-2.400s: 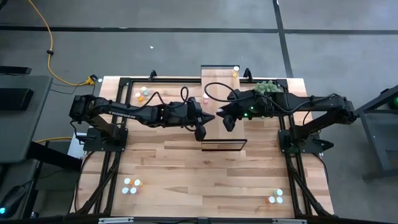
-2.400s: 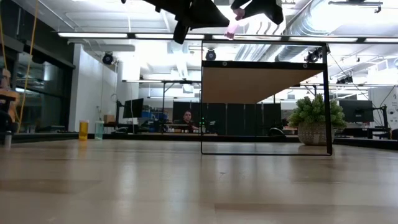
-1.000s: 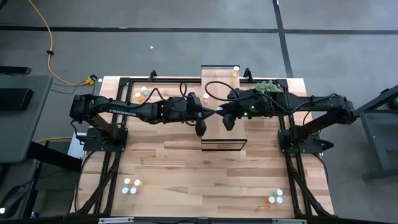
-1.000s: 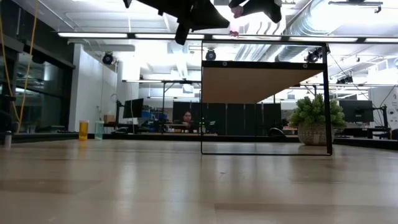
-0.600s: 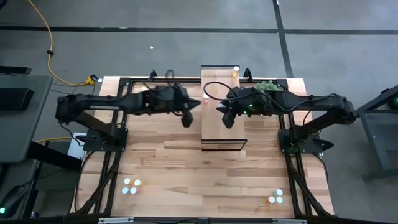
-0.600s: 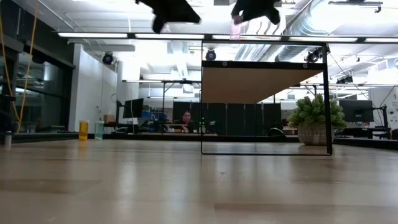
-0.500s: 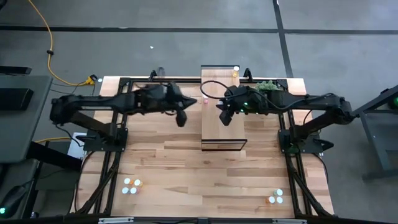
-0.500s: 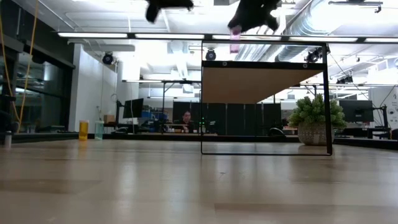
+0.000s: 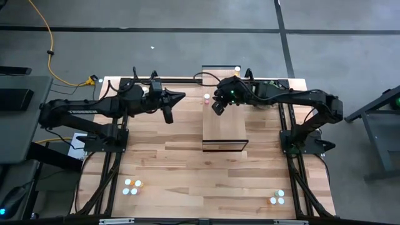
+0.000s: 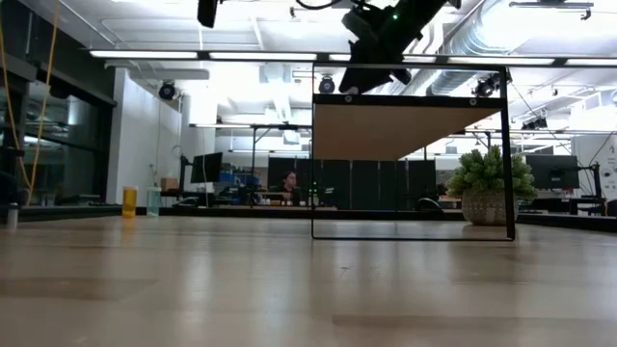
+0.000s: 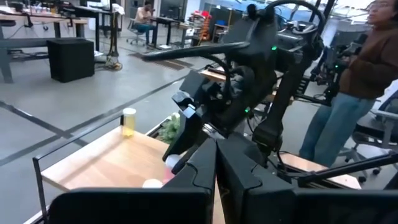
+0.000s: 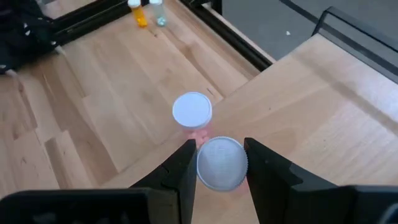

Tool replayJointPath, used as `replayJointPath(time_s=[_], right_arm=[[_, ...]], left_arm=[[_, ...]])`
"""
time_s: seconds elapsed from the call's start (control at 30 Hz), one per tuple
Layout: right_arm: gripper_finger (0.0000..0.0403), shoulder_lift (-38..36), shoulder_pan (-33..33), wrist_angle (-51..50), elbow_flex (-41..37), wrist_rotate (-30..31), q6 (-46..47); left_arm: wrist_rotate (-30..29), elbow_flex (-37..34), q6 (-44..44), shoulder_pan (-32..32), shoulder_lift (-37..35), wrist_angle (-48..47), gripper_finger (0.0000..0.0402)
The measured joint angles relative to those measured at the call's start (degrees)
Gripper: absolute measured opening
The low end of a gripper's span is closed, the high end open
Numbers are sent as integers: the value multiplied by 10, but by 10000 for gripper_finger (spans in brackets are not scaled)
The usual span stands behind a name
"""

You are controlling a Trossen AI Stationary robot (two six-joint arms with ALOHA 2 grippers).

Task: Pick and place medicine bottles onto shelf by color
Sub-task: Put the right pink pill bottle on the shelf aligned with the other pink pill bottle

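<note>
Pink bottle (image 12: 221, 163) is now riding in the right gripper (image 12: 217, 163) toward its twin (image 12: 192, 111) on the shelf (image 9: 225, 125); left gripper (image 9: 169, 114), fingers closed, is backing off.

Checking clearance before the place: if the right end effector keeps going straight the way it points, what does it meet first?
Probably the pink bottle standing on the shelf, just ahead of the right end effector and the bottle it holds. Depth is unclear.

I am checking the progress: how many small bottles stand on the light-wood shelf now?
2: a pink white-capped bottle near the shelf's left edge, and a yellow bottle at its far end. The right gripper holds a third bottle above it; the arm may hide more.
</note>
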State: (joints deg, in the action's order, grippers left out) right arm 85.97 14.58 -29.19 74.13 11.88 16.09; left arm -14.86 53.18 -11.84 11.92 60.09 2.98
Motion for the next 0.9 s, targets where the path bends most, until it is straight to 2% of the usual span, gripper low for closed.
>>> replayJointPath(time_s=[0.1,0.23,0.9], right_arm=[[108,0,7,4,0,-5,-8],[108,0,9,58,-34,-40,-6],[108,-2,12,64,-45,-33,7]], left_arm=[[-6,0,0,0,0,3,0],[-8,0,0,0,0,3,0],[-14,0,5,0,0,3,0]])
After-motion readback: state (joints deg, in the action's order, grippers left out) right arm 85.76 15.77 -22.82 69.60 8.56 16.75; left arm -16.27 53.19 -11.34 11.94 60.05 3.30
